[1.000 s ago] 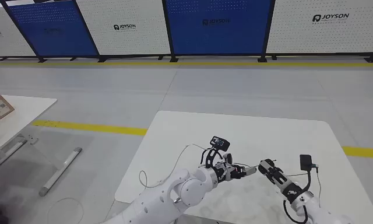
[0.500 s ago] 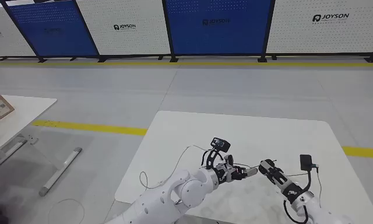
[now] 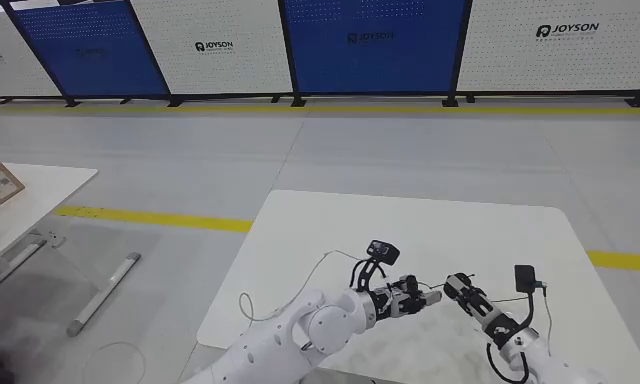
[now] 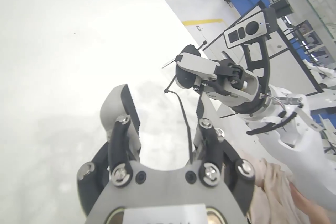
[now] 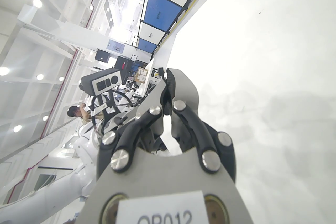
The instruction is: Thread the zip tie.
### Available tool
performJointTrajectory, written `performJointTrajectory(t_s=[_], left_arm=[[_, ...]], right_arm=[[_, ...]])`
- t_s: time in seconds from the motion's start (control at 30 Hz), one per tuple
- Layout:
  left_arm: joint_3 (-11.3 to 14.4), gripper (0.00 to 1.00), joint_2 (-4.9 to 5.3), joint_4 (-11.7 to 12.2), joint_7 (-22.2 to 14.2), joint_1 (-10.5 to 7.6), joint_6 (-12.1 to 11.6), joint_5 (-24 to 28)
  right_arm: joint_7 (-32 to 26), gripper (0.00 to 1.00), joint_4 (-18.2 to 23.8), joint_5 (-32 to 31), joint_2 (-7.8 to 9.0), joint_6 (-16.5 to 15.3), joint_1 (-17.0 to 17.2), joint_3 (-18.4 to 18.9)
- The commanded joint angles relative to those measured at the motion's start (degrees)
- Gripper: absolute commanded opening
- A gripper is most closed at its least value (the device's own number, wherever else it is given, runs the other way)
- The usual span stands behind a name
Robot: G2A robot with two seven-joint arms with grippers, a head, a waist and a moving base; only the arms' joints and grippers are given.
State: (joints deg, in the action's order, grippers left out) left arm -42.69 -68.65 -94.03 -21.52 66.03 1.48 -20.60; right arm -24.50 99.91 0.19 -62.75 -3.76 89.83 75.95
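A thin black zip tie (image 4: 183, 114) hangs above the white table (image 3: 400, 224), between the two grippers. In the left wrist view its strap runs along the inner side of one finger of my left gripper (image 4: 162, 101), up to the small head just beyond that gripper's fingertips. The left gripper's fingers stand wide apart, open. Just past the head, my right gripper (image 4: 179, 63) is shut on the tie's thin end. In the right wrist view, a bit of the zip tie (image 5: 160, 70) sticks out of the pinched right gripper (image 5: 167, 78). In the top view the left gripper (image 3: 425, 297) and right gripper (image 3: 452, 284) nearly meet.
Both grippers are over the near part of the table, close to its front edge. A thin white cable (image 3: 300, 274) loops off the table's left side. Bare tabletop extends behind and to the right.
My left wrist has shifted slightly to the right, bringing its gripper closer to the right gripper. The right arm has kept still.
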Motion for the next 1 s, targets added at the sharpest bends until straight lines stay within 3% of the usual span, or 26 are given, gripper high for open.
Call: performJointTrajectory(t_s=[0.0, 0.2, 0.6, 0.87, 0.93, 0.97], left_arm=[[-0.13, 0.06, -0.04, 0.13, -0.25, -0.02, -0.4, 0.47], [-0.66, 0.17, -0.09, -0.04, -0.36, 0.17, -0.74, 0.99], [-1.56, 0.57, 0.05, -1.26, -0.66, 1.2, -0.69, 0.48], [-2.36, 0.47, -0.11, -1.21, -0.21, 1.47, -0.56, 2.5], [-2.41, 0.49, -0.17, -0.88, -0.25, 1.34, -0.35, 2.49], [-2.34, 0.66, -0.19, -0.78, -0.44, 1.26, -0.11, 2.28]], right_arm=[[0.0, 0.0, 0.0, 0.0, 0.0, 0.0, 0.0, 0.0], [0.0, 0.0, 0.0, 0.0, 0.0, 0.0, 0.0, 0.0], [0.0, 0.0, 0.0, 0.0, 0.0, 0.0, 0.0, 0.0], [0.0, 0.0, 0.0, 0.0, 0.0, 0.0, 0.0, 0.0], [0.0, 0.0, 0.0, 0.0, 0.0, 0.0, 0.0, 0.0], [0.0, 0.0, 0.0, 0.0, 0.0, 0.0, 0.0, 0.0]])
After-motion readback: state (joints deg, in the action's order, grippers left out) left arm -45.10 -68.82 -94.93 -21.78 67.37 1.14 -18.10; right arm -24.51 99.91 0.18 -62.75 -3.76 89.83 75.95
